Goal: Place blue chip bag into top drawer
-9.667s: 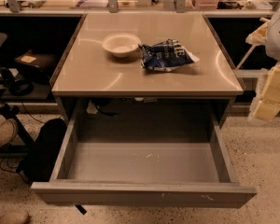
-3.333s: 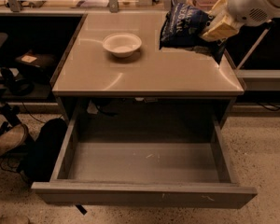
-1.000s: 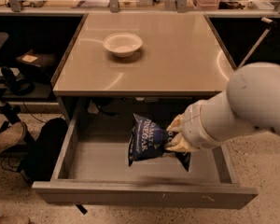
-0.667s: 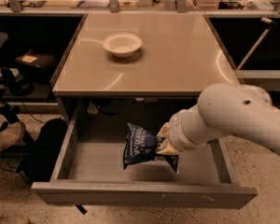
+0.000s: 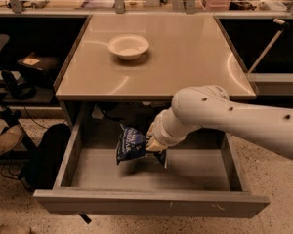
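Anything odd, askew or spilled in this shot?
Nothing spilled or damaged. The crinkled dark-blue foil chip bag is held tilted by the gripper inside the open wide grey metal drawer, not lying flat. The round off-white bowl sits upright on the beige table.

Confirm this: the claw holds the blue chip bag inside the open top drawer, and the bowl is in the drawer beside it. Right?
Not quite. The bowl sits up on the table, not in the drawer; the camera view shows it. The rest holds: the claw grips the blue chip bag inside the open top drawer.
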Controlling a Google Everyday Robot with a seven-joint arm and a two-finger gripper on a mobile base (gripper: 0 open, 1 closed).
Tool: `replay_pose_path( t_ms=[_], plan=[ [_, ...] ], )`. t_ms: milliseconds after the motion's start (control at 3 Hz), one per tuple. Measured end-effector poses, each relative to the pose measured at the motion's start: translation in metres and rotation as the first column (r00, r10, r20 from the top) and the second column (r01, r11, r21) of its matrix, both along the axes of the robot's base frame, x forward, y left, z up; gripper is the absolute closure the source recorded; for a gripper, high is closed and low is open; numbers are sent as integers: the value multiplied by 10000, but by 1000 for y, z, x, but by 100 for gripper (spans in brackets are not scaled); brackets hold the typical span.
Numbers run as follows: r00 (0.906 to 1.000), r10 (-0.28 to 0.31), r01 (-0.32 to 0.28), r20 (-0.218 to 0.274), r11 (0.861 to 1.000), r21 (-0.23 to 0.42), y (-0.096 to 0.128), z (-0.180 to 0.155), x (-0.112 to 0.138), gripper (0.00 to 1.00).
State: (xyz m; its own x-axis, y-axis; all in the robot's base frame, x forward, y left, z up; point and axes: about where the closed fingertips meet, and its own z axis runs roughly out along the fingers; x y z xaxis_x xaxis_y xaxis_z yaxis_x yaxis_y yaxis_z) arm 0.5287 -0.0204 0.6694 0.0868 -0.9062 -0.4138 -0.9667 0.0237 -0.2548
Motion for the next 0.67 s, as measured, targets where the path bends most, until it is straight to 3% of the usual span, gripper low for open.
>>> replay_pose_path(
  t_ms=[667],
  plan=[
    [10000,69,-69,-33,10000,4,4,-3,1,58]
  ],
)
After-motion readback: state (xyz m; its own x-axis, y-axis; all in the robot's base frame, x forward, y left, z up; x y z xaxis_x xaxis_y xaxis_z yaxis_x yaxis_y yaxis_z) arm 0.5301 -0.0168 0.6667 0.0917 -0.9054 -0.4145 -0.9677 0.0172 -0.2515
